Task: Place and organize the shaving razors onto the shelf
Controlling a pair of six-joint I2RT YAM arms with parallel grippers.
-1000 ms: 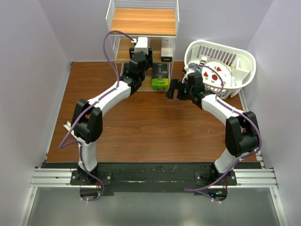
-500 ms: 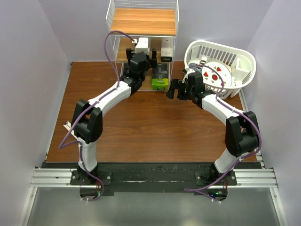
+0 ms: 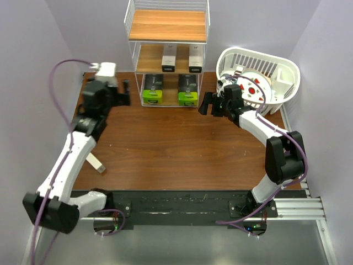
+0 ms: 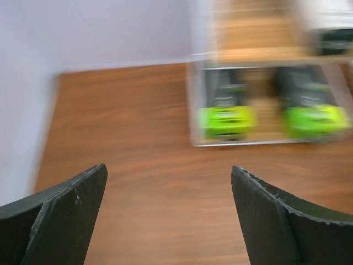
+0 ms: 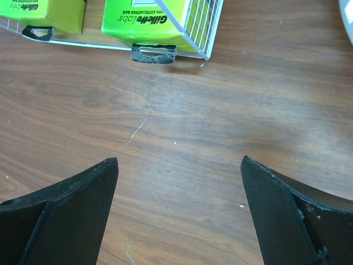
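Top external view: the shelf (image 3: 168, 25) stands at the far edge of the table (image 3: 165, 149). On its bottom tier two black packs (image 3: 153, 89) lie flat, side by side, long axes running front to back, lime ends facing the arms. On the middle tier two white cartons (image 3: 169, 57) are paired the same way. This looks like sorting by type, one kind per tier. The left gripper (image 3: 125, 93) hovers left of the shelf, jaws spread wide, holding nothing. The right gripper (image 3: 205, 104), equally wide and empty, sits between the shelf and the white basket (image 3: 287, 69). A slim pale piece (image 3: 97, 163) lies on the table by the left arm; I cannot tell if it is a carton.

Left wrist view: blurred. Nothing lies between the fingers; both lime ends show ahead.

Right wrist view: the jaws gape over bare wood, with the lime ends just inside the wire front.
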